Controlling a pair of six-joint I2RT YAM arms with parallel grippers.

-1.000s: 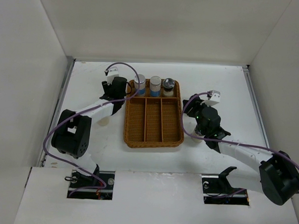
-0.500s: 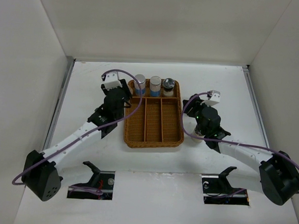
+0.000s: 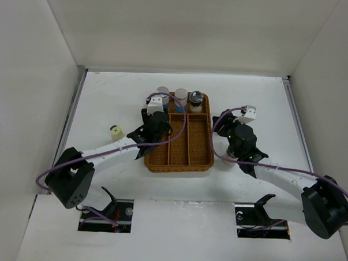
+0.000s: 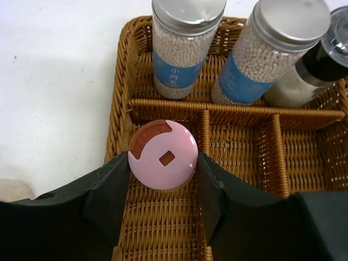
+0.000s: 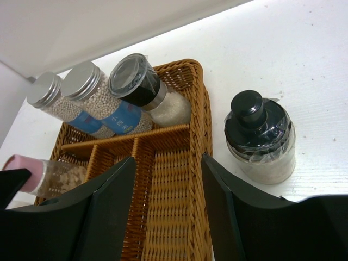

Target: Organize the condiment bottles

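My left gripper [image 4: 163,159] is shut on the pink-capped bottle [image 4: 163,155] and holds it tilted over the left long compartment of the wicker tray [image 3: 151,155]. The bottle also shows in the right wrist view [image 5: 60,176]. Two silver-capped bottles [image 4: 185,49] [image 4: 274,51] and a black-capped one [image 4: 321,65] stand in the tray's back compartments. A pale-yellow-capped bottle [image 3: 114,131] stands on the table left of the tray. My right gripper [image 5: 168,163] is open and empty over the tray's right rim. A black-capped bottle [image 5: 261,138] stands on the table just right of the tray.
The tray's middle and right long compartments [image 3: 188,140] hold nothing. A beige bottle [image 3: 225,158] partly shows under my right arm. White walls close in the table at left, right and back. My left arm [image 3: 104,150] lies across the table left of the tray.
My left gripper has moved right and nearer, from beside the tray's back left corner to over its left long compartment. The pale-yellow-capped bottle is now uncovered. The right arm has not moved.
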